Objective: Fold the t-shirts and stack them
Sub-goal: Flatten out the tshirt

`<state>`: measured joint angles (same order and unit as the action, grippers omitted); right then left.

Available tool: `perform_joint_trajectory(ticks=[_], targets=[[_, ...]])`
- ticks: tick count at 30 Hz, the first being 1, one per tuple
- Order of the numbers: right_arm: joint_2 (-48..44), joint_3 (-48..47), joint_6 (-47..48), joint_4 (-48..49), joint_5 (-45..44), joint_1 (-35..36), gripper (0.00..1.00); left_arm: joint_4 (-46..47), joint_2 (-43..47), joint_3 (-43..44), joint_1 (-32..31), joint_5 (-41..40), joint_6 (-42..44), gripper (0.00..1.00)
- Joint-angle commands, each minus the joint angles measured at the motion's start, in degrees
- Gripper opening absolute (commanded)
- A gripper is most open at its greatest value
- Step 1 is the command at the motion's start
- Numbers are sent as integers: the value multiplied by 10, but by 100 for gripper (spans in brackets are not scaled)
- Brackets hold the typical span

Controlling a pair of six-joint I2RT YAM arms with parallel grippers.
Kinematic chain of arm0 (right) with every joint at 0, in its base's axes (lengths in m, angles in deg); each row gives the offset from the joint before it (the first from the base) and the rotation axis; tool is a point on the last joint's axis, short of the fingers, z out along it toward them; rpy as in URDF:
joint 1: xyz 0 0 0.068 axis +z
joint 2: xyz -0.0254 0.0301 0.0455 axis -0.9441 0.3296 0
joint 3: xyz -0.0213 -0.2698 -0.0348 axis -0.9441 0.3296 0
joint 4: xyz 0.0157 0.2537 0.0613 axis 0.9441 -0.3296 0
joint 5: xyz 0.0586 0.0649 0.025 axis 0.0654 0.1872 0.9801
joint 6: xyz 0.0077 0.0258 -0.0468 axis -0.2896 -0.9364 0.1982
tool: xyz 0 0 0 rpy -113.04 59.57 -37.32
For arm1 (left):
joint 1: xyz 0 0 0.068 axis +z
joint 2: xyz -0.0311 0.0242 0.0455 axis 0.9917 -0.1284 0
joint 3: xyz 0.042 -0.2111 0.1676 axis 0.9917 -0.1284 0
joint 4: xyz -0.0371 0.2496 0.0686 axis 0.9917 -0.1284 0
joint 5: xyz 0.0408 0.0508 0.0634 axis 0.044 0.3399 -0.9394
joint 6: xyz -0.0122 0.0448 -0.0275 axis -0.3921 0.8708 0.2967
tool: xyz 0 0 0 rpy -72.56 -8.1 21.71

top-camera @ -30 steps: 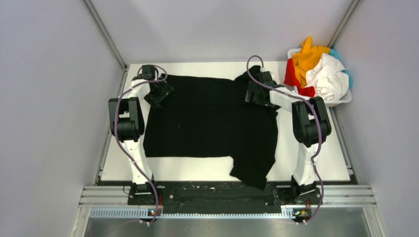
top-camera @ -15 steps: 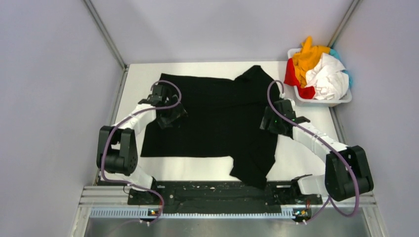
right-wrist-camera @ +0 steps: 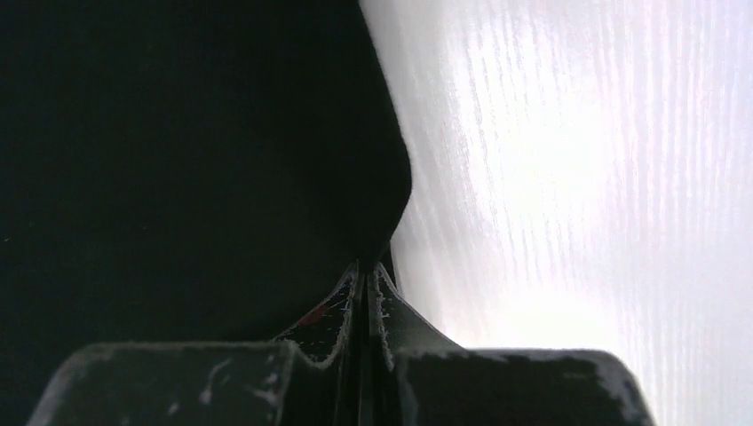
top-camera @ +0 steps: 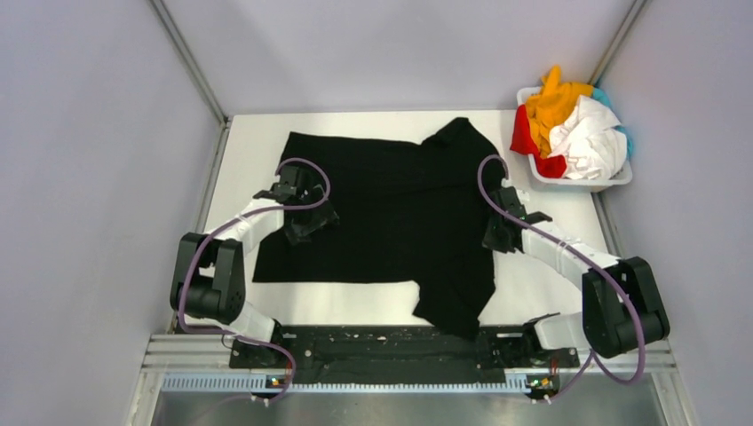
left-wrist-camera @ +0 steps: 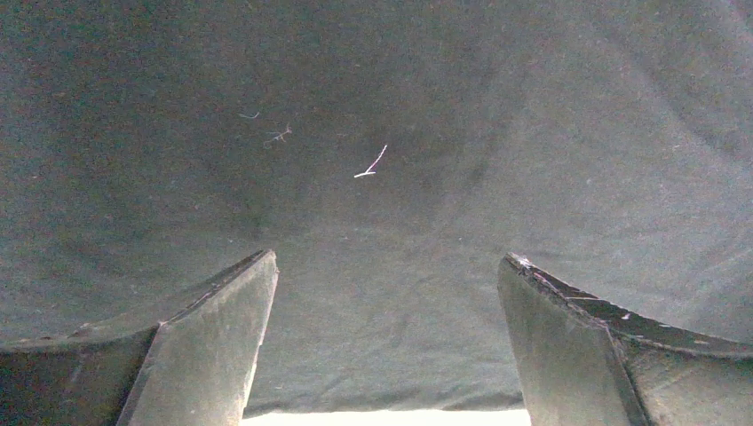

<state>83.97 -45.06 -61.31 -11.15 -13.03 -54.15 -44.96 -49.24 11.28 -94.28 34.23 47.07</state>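
Across the white table (top-camera: 568,288) a large black t-shirt (top-camera: 391,213) lies spread out, mostly flat; its near right corner is rumpled and droops over the table's near edge; one sleeve pokes up at the far right. At the far right corner sits a white basket (top-camera: 623,178), heaped with more t-shirts: orange-yellow (top-camera: 552,102) on top, red (top-camera: 524,138) spilling over the left rim, white (top-camera: 588,133) in the middle, a sliver of teal (top-camera: 604,95) behind.

Both arms bend inward over the black cloth. The left gripper (top-camera: 311,222) is low above the shirt's left half, well inside its edge; from the left wrist camera its two fingers (left-wrist-camera: 204,346) stand spread wide apart with nothing between them; dark fabric fills the view, with a small white thread (left-wrist-camera: 371,165) lying on it. The right gripper (top-camera: 497,234) is at the shirt's right edge; from the right wrist camera its fingers (right-wrist-camera: 342,311) are pressed together, tips right where black cloth meets bare table; whether any fabric is caught between them, I cannot tell.
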Motion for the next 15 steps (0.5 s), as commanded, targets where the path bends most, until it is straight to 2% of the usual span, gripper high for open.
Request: perform_joint_trajectory(ticks=[1, 7, 12, 13, 15], targets=[[3, -101, -20, -90, -86, 70, 2, 16, 28, -1, -1, -25, -9, 99], [113, -223, -85, -180, -165, 173, 7, 6, 25, 4, -1, -36, -6, 99], [222, -270, -79, -142, -142, 193, 12, -5, 14, 11, 0, -61, -4, 99], [236, -269, -77, -128, -135, 193, 14, -5, 11, 12, 0, -63, -4, 99], [253, -258, -76, -98, -125, 193, 30, -8, 5, 15, 0, -67, -3, 99]])
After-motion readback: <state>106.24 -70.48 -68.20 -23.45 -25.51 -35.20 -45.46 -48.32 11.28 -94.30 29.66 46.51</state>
